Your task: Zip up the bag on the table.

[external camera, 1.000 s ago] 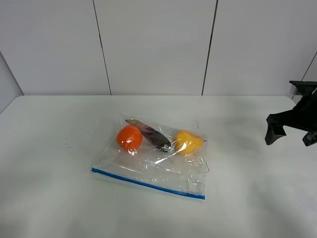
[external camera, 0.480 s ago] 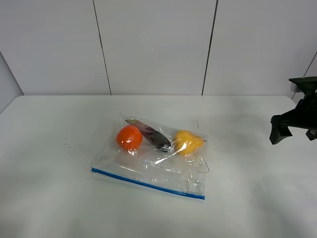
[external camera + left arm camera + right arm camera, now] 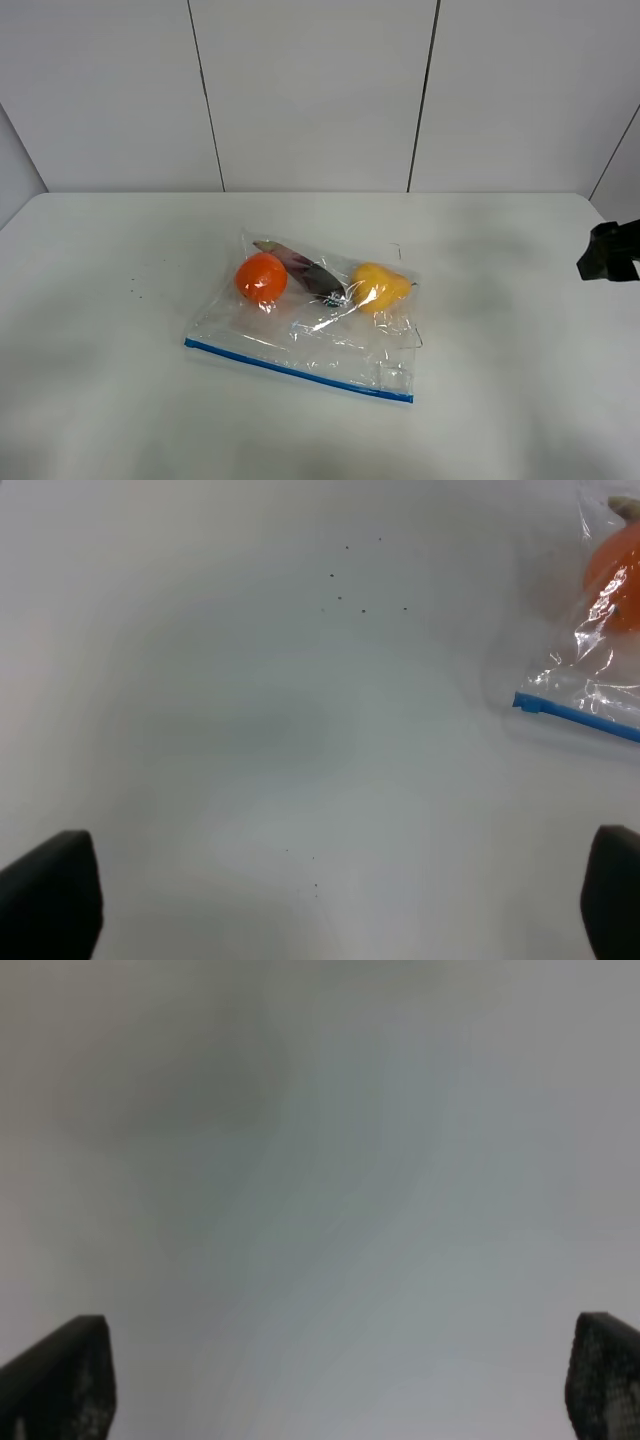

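bag flat on table, both grippers spread

high view: bag mid-table, no readable writing, right gripper at edge; left wrist: left gripper wide open, bag corner, dark specks; right wrist: fingertips apart over blurred white.

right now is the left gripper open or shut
Open: in the left wrist view its two dark fingers sit far apart at opposite edges, with only bare table between them.

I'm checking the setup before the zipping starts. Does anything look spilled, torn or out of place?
Nothing serious. The clear crinkly plastic zip bag lies flat but askew on the plain white table, its blue zipper strip running diagonally. A few tiny dark specks dot the tabletop beside it. No tear or spill shows.
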